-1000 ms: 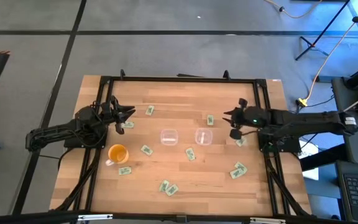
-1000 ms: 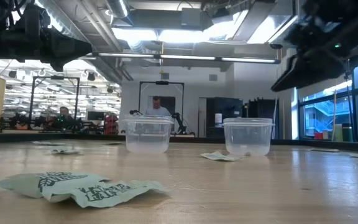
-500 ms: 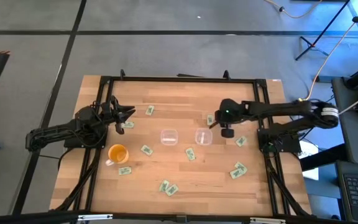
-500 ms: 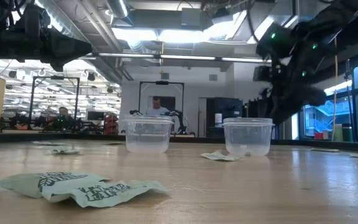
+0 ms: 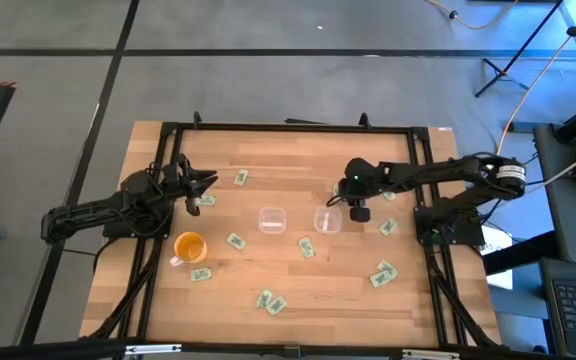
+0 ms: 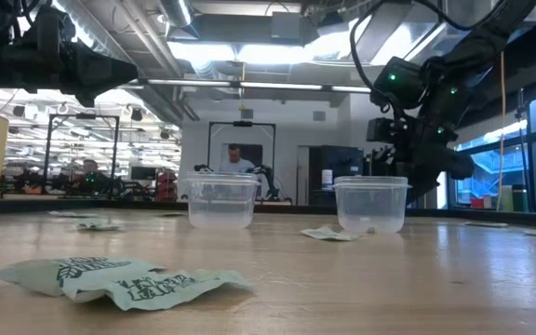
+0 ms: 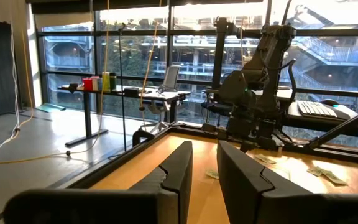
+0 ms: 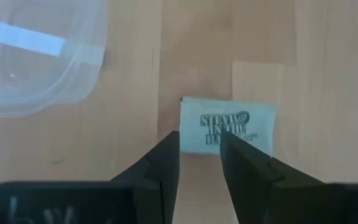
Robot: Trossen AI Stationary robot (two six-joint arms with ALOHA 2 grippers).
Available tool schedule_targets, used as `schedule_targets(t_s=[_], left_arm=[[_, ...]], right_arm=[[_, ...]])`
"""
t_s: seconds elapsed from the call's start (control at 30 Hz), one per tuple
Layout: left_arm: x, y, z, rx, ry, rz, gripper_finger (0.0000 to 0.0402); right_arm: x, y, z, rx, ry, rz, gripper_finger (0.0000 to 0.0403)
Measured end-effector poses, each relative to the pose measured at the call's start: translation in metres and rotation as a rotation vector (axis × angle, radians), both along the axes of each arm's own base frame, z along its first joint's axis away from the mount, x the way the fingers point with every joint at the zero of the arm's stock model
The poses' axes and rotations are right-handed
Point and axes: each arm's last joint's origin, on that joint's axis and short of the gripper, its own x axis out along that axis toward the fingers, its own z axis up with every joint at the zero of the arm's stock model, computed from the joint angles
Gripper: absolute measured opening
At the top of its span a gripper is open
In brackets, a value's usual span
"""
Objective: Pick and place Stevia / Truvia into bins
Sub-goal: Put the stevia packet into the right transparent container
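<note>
On the wooden table (image 5: 288,290), the right gripper (image 8: 199,144) hangs over a green packet (image 8: 227,126) beside 1 of 2 clear bins (image 8: 36,56), fingers slightly parted and empty, while the left gripper (image 7: 202,163), narrowly open, waits by the table's left edge.

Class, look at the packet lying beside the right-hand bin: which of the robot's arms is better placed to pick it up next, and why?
The right. Its hand hovers directly over that packet, beside the bin. The left hand waits far across the table.
</note>
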Motion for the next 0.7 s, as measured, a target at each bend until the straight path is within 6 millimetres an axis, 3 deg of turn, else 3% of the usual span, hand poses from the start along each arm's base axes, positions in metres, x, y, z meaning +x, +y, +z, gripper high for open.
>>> schedule_targets(t_s=[0.43,0.7], left_arm=[[0.000,0.000,0.000,0.000,0.000,0.001,0.0070],[0.000,0.000,0.000,0.000,0.000,0.001,0.0070]], right_arm=[[0.006,-0.013,-0.023,0.050,0.034,-0.053,0.0116],[0.005,-0.016,-0.026,0.047,0.043,-0.072,0.0052]])
